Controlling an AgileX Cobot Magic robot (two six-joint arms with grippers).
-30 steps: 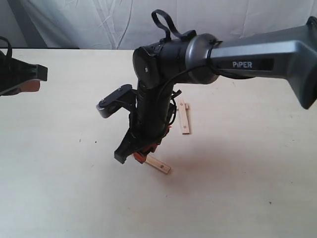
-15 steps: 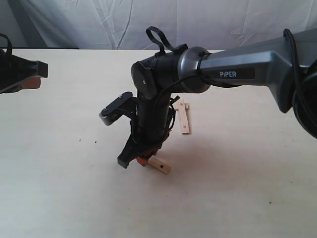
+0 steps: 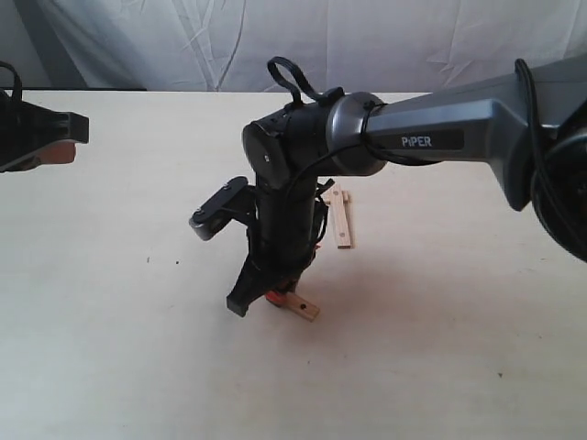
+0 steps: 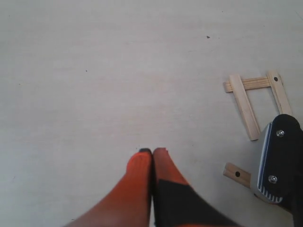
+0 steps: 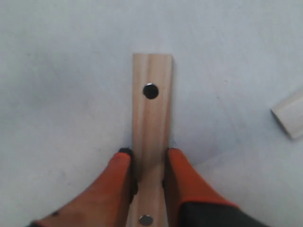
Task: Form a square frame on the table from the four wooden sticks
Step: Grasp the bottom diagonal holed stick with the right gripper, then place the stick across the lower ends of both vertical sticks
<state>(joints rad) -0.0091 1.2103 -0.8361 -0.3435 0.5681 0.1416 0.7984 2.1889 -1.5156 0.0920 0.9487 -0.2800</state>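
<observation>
Soft, even light washes the pale table (image 3: 101,367) and is brightest on the white backdrop (image 3: 165,46) at the far side. A faint, diffuse shadow spreads beneath and to the right of the right arm (image 3: 431,137). In the wrist views the orange fingertips (image 5: 118,175) close to each lens blur. The wooden stick (image 5: 151,109) reads fairly sharp under a cooler, bluish cast.

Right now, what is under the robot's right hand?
A flat pale wooden stick on the cream table, pinched by the right hand. In the exterior view most is covered.
</observation>
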